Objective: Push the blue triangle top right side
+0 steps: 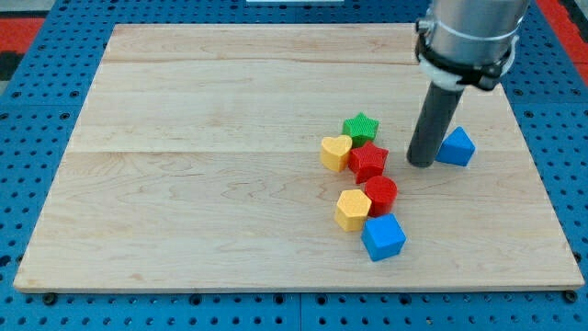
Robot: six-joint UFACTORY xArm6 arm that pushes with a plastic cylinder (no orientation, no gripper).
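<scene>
The blue triangle (457,146) lies on the wooden board (220,138) at the view's right, about mid-height. My tip (422,164) stands just to the left of it, touching or nearly touching its left side. The dark rod runs up from there to the grey arm at the view's top right.
A cluster lies left of my tip: a green star (361,126), a yellow heart (335,152), a red star (369,161). Below them are a red cylinder (380,195), a yellow hexagon (353,210) and a blue cube (383,237). The board's right edge is near the triangle.
</scene>
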